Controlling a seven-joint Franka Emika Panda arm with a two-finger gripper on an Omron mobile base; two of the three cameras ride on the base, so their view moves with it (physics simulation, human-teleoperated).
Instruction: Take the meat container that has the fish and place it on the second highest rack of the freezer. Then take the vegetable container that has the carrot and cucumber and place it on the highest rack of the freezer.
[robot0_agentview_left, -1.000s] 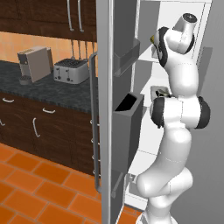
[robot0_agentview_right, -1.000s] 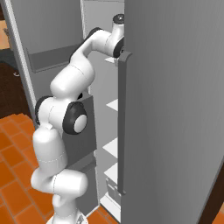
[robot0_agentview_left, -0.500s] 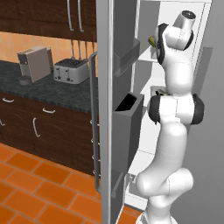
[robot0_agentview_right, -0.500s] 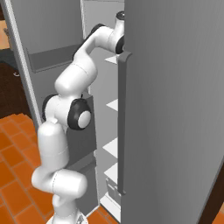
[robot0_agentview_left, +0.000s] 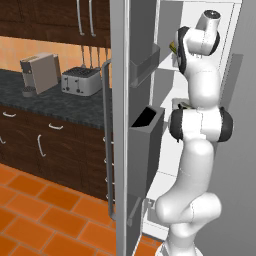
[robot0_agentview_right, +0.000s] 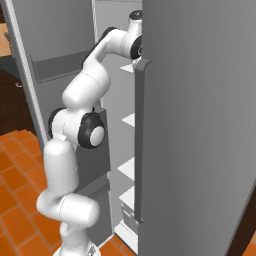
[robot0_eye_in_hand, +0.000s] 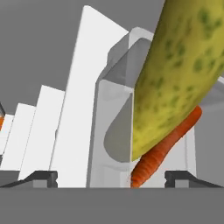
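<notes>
Inside the open freezer (robot0_agentview_left: 235, 75), the white arm (robot0_agentview_left: 197, 150) reaches up to the highest rack, its hand hidden in the compartment in both base views. Freezer door (robot0_agentview_left: 122, 125): swung open to the left in the left base view, with dark bins on its inner face. In the right base view a second grey door (robot0_agentview_right: 200, 125) stands in front of the shelves, with the white racks (robot0_agentview_right: 129, 120) showing stepped beside its handle. Counter (robot0_agentview_left: 55, 100): dark, to the left of the freezer, carrying a toaster (robot0_agentview_left: 80, 81) and a coffee machine (robot0_agentview_left: 37, 72) just beside it. Vegetable container (robot0_eye_in_hand: 116, 131): clear and pale, seen close in the hand view, resting on the white rack surface (robot0_eye_in_hand: 65, 131). Cucumber (robot0_eye_in_hand: 179, 74): yellow-green and speckled, lying aslant in the container. Carrot (robot0_eye_in_hand: 164, 151): orange, just under the cucumber and touching it. Gripper (robot0_eye_in_hand: 111, 177): the two dark fingertips (robot0_eye_in_hand: 41, 177) stand wide apart, released, with the container's near end between them and neither tip pressing on it.
</notes>
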